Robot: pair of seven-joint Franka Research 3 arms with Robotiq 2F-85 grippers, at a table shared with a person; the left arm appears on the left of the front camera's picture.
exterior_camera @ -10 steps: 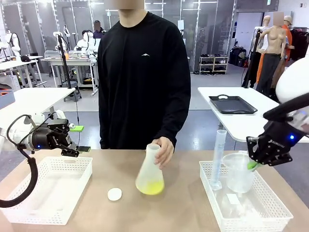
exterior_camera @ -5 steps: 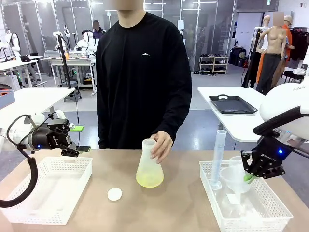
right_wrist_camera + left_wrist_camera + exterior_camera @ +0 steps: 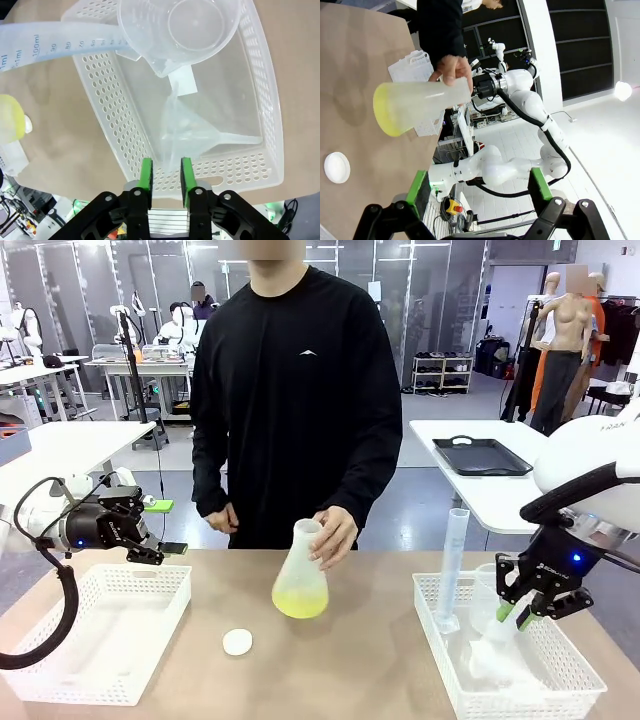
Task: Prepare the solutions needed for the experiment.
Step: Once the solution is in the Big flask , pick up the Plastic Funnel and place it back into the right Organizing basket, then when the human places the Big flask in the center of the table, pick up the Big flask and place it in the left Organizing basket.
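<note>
Ahead of the jaws of the right gripper (image 3: 166, 165), a glossy white perforated plastic basket (image 3: 122, 125) is seen on a matt tan tabletop (image 3: 70, 160).

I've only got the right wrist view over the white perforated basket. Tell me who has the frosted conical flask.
Observer: A person's hand grips the frosted conical flask by its neck, tilted over mid-table, with shallow yellow-green solution inside.
Operator: Give me the left gripper.
Observer: The left gripper hangs open by the far rim of a second white perforated basket.
Operator: And that clear graduated cylinder.
Observer: It stands upright in your white perforated basket, in the corner nearest the flask.
</note>
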